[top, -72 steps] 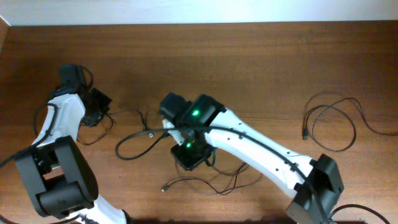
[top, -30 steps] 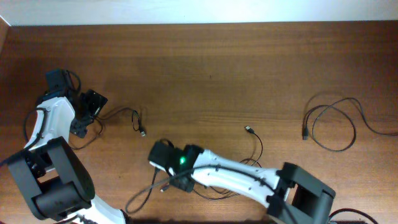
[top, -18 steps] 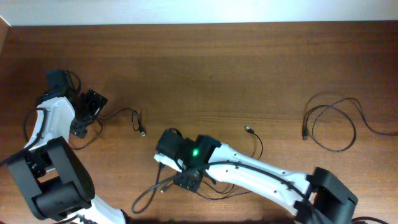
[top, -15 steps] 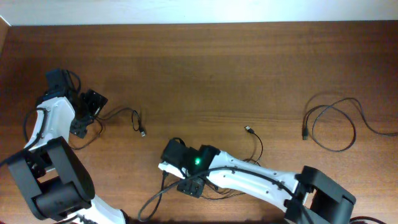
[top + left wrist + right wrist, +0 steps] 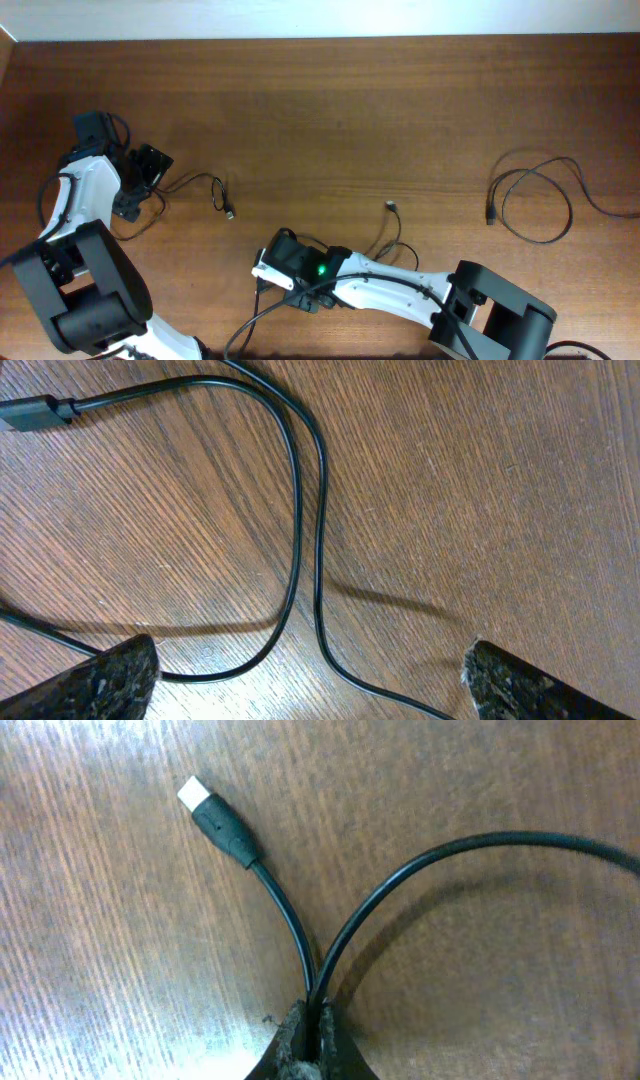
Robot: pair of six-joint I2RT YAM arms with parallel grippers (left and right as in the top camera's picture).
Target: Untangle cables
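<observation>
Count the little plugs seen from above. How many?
3. The left plug lies left of centre, the middle plug near centre, the right plug at the far right. More may be hidden.

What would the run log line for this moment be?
left gripper: open, over loose cable | right gripper: shut on plug cable

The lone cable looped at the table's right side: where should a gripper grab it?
Probably the straight stretch of the cable just behind its plug, coming from straight above with fingers across the cord. It lies flat on the table, and there it is a single strand, clear of the loop's crossings.
</observation>
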